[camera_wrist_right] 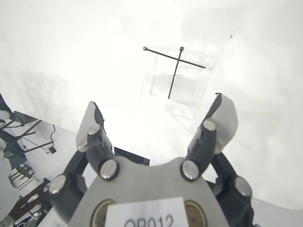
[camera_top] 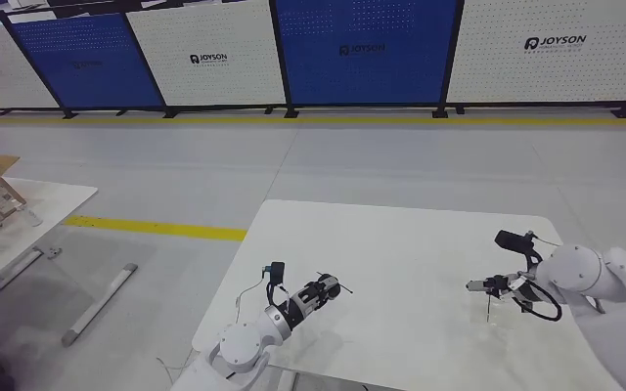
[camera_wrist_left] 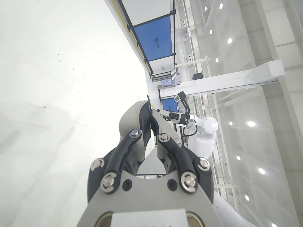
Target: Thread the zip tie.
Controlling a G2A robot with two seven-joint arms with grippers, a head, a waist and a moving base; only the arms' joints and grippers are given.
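Your right claw (camera_wrist_right: 156,100) is spread wide and held over the worktop (camera_top: 391,244). Two black zip ties (camera_wrist_right: 178,59) lie crossed on the surface ahead of it, toward the worktop's right side. A faint clear rectangle (camera_wrist_right: 189,88) sits under them, and you cannot tell what it is. Your left claw (camera_wrist_left: 149,112) is pressed together, well apart from the ties, near the front left edge. A thin dark sliver shows at its tip, too small to name.

Expect the ties to be very light, thin and springy. They are smooth plastic lying flat, so they will likely skid under a pad rather than lift. The squared head is the thickest part and probably the better hold, which leaves the tapered tail free for threading. One strap rests across the other, so lifting the lower one will probably drag its mate.

The worktop edge runs close behind the right claw, and there is open surface between the arms.
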